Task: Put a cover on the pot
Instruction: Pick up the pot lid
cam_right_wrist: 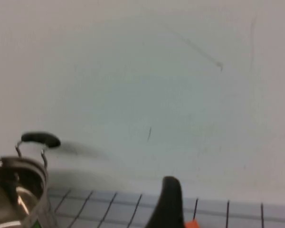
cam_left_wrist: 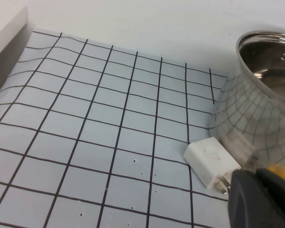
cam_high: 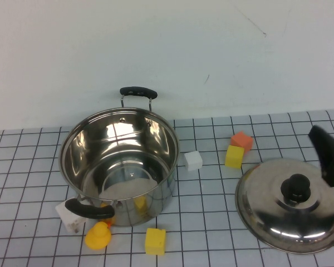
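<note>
Presently, item one: pot [cam_high: 119,167], left of centre in the high view, open, apparently empty, one black handle toward the wall and one toward the camera. Steel, rigid, probably weighty enough to stay put; polished walls look slippery.

Item two: lid [cam_high: 290,204], lower right of the high view, knob up, flat on the gridded table [cam_high: 211,222], well apart from the pot. Domed steel, stiff, likely slick on the crown; the knob [cam_high: 296,187] is judged the only sound place to take hold, from above.

Item three: right gripper [cam_high: 327,154], at the right edge of the high view, just beyond the lid's far rim. Only a dark finger shows, so I cannot tell how wide it stands; it holds nothing visible.

Item four: left gripper, absent from the high view; whether the dark mass in the lower right of the left wrist view belongs to it I cannot tell.

Sundries: yellow, orange and white blocks between pot and lid; more yellow pieces by the pot's near side.

View notes: left wrist view shows the white charger [cam_left_wrist: 211,162] touching the pot's base. Right wrist view shows mostly wall, the pot at lower left, no lid.
</note>
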Tool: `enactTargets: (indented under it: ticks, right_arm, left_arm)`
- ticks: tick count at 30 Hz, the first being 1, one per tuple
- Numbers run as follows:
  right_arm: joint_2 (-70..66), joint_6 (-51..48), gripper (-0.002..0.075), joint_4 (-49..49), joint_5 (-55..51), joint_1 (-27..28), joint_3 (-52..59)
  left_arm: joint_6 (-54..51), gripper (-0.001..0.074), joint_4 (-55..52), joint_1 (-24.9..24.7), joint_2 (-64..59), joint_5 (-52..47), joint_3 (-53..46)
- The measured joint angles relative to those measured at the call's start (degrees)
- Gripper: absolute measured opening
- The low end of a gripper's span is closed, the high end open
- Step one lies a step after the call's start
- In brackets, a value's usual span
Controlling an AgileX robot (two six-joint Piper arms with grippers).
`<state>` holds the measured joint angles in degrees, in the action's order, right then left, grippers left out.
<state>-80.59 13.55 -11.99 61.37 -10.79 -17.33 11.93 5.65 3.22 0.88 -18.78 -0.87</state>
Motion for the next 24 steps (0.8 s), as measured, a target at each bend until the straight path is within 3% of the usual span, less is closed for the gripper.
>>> enactTargets:
  ticks: [11, 24]
  right_arm:
    - [-21.0, -3.6, 0.0598, 3.0, 3.3, -0.1, -0.2]
    - [-32.6, -4.5, 0.0598, 4.8, 3.7, -2.0, -5.7]
  left_arm:
    - [-0.1, -0.0003, 0.0, 0.0, 0.0, 0.0, 0.0]
    - [-0.1, -0.0003, 0.0, 0.0, 0.0, 0.0, 0.0]
